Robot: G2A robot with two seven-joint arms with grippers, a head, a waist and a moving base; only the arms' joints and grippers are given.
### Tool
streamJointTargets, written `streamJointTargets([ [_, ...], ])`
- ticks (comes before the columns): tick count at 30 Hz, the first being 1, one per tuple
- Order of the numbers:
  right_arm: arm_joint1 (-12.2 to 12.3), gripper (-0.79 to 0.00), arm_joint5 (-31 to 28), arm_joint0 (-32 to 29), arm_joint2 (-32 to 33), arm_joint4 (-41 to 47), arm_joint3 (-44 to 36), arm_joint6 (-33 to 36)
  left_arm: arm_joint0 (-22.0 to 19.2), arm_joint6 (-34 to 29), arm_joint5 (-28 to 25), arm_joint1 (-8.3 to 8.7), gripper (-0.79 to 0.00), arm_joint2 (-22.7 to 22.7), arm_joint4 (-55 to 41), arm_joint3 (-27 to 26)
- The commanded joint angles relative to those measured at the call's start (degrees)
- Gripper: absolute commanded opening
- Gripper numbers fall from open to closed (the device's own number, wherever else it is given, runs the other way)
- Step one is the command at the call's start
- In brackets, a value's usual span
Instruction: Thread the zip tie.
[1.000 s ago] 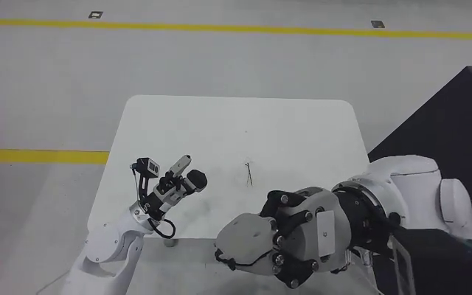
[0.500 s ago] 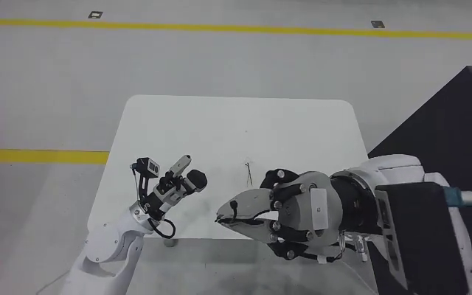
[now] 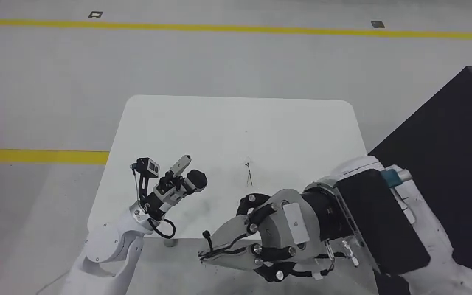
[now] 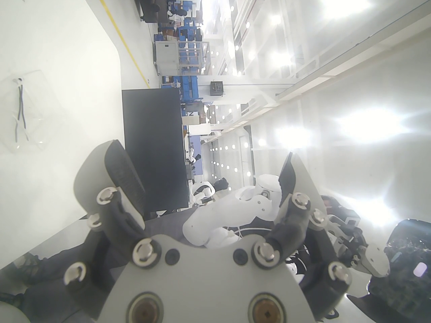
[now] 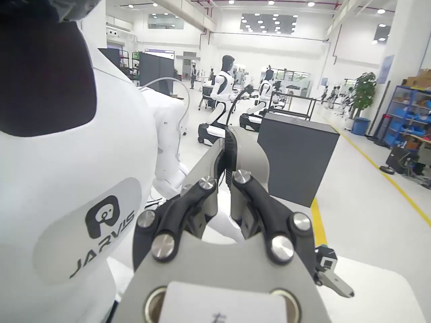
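A thin dark zip tie [image 3: 249, 173] lies near the middle of the white table [image 3: 236, 125]. The left wrist view shows the zip tie [image 4: 20, 109] inside a clear plastic bag [image 4: 30, 115]. My left gripper [image 3: 186, 171] is raised over the table's near left part, left of the tie, open and holding nothing; its fingers [image 4: 118, 166] are spread wide around empty space. My right gripper [image 3: 206, 253] is at the table's near edge, well short of the tie. My right gripper [image 5: 229, 139] is shut on another thin black zip tie, and the left gripper [image 5: 333, 277] shows beyond it.
Bare white tabletop surrounds the tie on every side. A dark partition [image 3: 442, 110] stands off the table's right side. Yellow floor lines [image 3: 221, 28] run beyond the far edge and to the left.
My right arm has turned, and its gripper has swung left and down toward the table's near edge. The left arm and the zip tie on the table have stayed put.
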Motion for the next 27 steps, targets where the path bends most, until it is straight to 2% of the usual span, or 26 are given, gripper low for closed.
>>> streamJointTargets([
  [1, -0.1, -0.785, 0.4, 0.6, -0.4, 2.4, 0.3, 1.3, 0.0, 0.0, 0.0, 0.00, 0.000, 0.0, 0.0, 0.0],
  [10, -0.3, -0.785, 1.4, 2.0, 0.2, 3.9, 0.4, 3.9, 0.0, 0.0, 0.0, 0.00, 0.000, 0.0, 0.0, 0.0],
  [16, -0.4, -0.785, 3.2, 2.2, 2.9, -7.5, -1.4, 5.2, 0.0, 0.0, 0.0, 0.00, 0.000, 0.0, 0.0, 0.0],
  [20, -0.5, -0.785, 4.5, 0.9, 4.3, -14.0, -3.1, 3.4, 0.0, 0.0, 0.0, 0.00, 0.000, 0.0, 0.0, 0.0],
  [27, -0.6, -0.785, 2.9, -0.7, 4.2, -14.2, -3.3, 1.4, 0.0, 0.0, 0.0, 0.00, 0.000, 0.0, 0.0, 0.0],
])
